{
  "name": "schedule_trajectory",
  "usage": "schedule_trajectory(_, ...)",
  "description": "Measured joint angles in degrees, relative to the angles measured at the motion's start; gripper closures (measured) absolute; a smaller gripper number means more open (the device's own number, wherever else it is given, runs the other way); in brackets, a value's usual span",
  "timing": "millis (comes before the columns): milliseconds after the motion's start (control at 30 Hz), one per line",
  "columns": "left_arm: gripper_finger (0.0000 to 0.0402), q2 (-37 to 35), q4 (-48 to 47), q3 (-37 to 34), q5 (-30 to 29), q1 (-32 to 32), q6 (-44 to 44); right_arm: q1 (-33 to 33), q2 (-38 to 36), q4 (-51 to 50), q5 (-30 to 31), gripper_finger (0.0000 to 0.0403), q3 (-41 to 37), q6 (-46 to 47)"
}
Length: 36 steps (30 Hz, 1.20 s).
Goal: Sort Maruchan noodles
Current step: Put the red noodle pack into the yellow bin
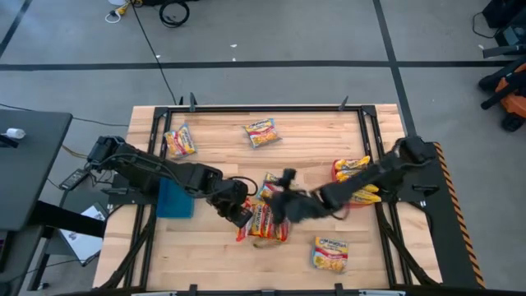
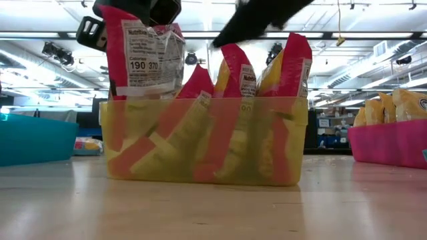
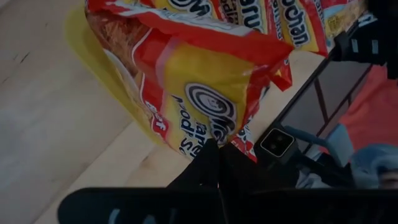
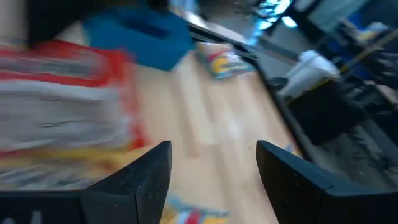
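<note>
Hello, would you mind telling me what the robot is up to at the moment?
It is sorting ramen packets into trays. The left gripper is shut on a red packet, holding it over the yellow tray, which already holds several packets upright. The right gripper moves quickly, part open, above the tray, holding nothing. Loose packets lie on the table; the blue tray and red tray stand either side.

Even overhead light from ceiling strips (image 2: 373,35) keeps the scene bright, with soft glare on the tabletop (image 2: 213,210). The right wrist view is heavily motion-blurred; the left wrist view stays sharp up close.
</note>
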Motion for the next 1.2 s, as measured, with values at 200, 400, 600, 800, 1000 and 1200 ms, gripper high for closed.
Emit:
schedule_trajectory(200,0.0399,0.0,-0.3,0.0,-0.5,-1.1,0.2,-6.9,10.4,15.3,-7.7,0.0163,0.2,-4.5)
schedule_trajectory(400,0.0398,0.0,-1.4,0.0,-1.4,-1.2,0.4,-7.6,15.6,16.7,-25.5,0.0163,2.7,-1.3)
schedule_trajectory(600,0.0398,0.0,-2.1,0.0,-3.9,-1.0,1.0,-6.9,15.7,15.8,-30.8,0.0163,2.8,1.0)
schedule_trajectory(800,0.0398,0.0,-1.7,0.0,-5.0,-2.2,0.0,-6.9,15.5,16.4,-30.9,0.0163,2.8,1.2)
schedule_trajectory(1000,0.0397,0.0,-1.0,0.0,-9.5,-3.8,-1.2,-7.0,15.4,16.5,-25.8,0.0163,2.8,1.2)
schedule_trajectory(1200,0.0397,0.0,-1.5,0.0,-17.3,-3.4,-1.4,-5.8,12.1,9.4,-19.3,0.0163,2.8,1.0)
